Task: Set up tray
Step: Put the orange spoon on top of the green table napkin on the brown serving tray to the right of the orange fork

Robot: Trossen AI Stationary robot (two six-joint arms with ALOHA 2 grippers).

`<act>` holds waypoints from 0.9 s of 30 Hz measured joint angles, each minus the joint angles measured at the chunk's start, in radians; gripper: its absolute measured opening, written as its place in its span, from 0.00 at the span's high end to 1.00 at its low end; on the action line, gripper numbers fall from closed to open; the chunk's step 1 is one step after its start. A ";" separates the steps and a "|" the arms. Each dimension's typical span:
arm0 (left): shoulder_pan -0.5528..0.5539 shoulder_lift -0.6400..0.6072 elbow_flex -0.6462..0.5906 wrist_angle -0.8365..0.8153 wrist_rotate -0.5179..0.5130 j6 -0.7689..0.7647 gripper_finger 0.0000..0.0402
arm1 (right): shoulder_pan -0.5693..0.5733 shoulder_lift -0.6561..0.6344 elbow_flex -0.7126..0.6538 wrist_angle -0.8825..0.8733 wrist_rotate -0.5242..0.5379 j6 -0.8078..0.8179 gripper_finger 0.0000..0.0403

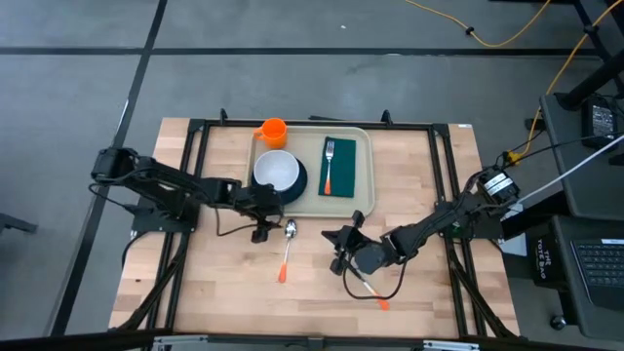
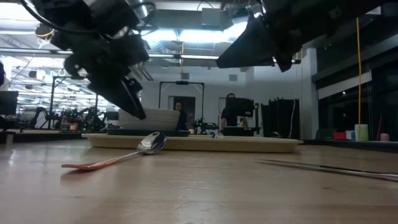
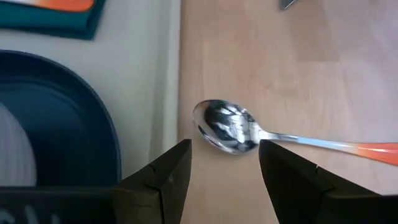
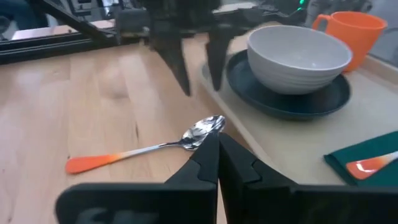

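Observation:
The beige tray (image 1: 363, 195) lies at the table's far middle. It bears an orange cup (image 1: 273, 132), a white bowl (image 1: 277, 170) on a dark plate (image 4: 292, 102), and a green napkin (image 1: 338, 168) with a fork. A spoon (image 3: 227, 126) with an orange handle lies flat on the wood just in front of the tray. My left gripper (image 3: 224, 152) hangs open a little above the spoon's bowl, one finger on each side, touching nothing. My right gripper (image 4: 217, 155) is shut on nothing, to the right of the spoon and above the table.
A knife (image 1: 366, 283) with an orange handle lies on the wood under my right arm, near the front right. A black frame (image 1: 195, 136) runs along the table's edges. People stand in the room far behind the table (image 2: 231, 109).

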 joint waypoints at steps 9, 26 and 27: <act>0.054 0.156 0.075 0.001 0.059 0.053 0.55 | 0.001 0.000 0.000 0.017 -0.004 -0.003 0.99; 0.064 0.198 0.076 0.033 0.150 0.039 0.55 | 0.001 0.001 0.000 0.011 -0.004 -0.001 0.99; 0.064 0.198 0.076 0.033 0.151 0.038 0.55 | 0.000 0.001 0.000 0.012 -0.004 -0.001 0.99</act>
